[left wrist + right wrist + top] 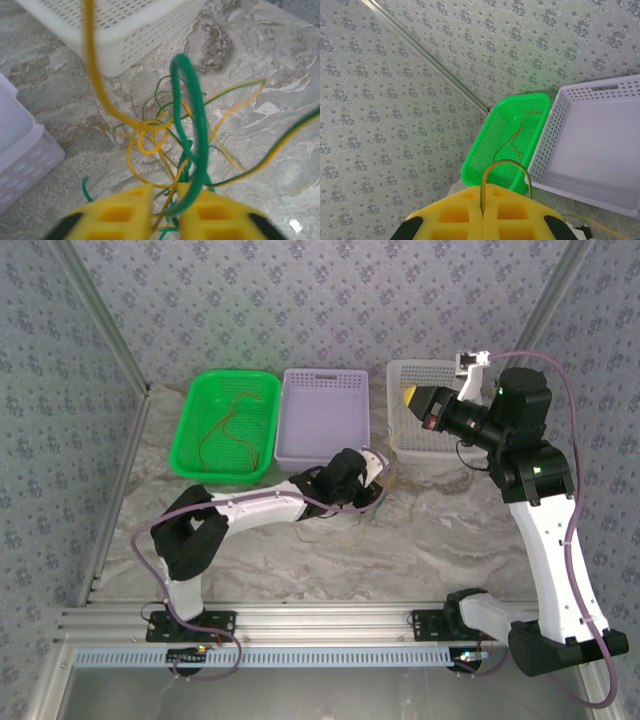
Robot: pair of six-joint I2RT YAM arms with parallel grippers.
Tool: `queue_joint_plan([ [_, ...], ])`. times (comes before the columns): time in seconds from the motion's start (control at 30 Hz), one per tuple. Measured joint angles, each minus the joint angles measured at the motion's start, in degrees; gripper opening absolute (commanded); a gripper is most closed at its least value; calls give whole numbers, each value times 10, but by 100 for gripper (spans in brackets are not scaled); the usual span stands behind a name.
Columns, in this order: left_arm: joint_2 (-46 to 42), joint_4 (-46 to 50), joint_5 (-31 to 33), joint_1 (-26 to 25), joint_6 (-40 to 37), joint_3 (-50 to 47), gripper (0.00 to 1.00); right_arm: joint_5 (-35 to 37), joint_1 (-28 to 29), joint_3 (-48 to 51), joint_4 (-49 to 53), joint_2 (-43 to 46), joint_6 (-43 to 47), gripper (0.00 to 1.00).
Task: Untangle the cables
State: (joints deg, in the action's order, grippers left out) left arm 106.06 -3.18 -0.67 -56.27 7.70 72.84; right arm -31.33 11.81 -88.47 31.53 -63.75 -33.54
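The cables lie in a tangle [150, 140] of yellow and green wires on the marble table, just in front of my left gripper [166, 194]. Its yellow fingers are closing on a thick green cable [197, 125] that loops up from between them, with a thin yellow wire in the same gap. From above, the left gripper [378, 482] sits over the tangle [362, 518]. My right gripper [412, 398] hovers over the white basket and is shut [483, 200] on a yellow-green cable [506, 162] that arches up from its jaws. A red-orange cable [228, 425] lies in the green basket.
Three baskets stand in a row at the back: green [188, 445], purple [325, 455] and white [395, 435]. The white basket [130, 35] and the purple one [20, 150] are close to the left gripper. Patterned walls enclose the table on three sides.
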Motion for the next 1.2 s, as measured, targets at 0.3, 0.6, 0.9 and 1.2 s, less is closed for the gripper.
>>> queue_joint_plan([
  [0.3,-9,-19,22,5,32,-50,0,19,-64,-81,3,-7,-22,0],
  [0.6,-41,10,91,10,84,-119,0,24,-170,-199,-12,-59,-85,0],
  [0.9,-77,75,152,38,160,-191,0,31,-208,-230,-57,-76,-127,0],
  [1.2,-155,112,182,42,213,-244,12,21,-229,-238,-78,-81,-152,0],
])
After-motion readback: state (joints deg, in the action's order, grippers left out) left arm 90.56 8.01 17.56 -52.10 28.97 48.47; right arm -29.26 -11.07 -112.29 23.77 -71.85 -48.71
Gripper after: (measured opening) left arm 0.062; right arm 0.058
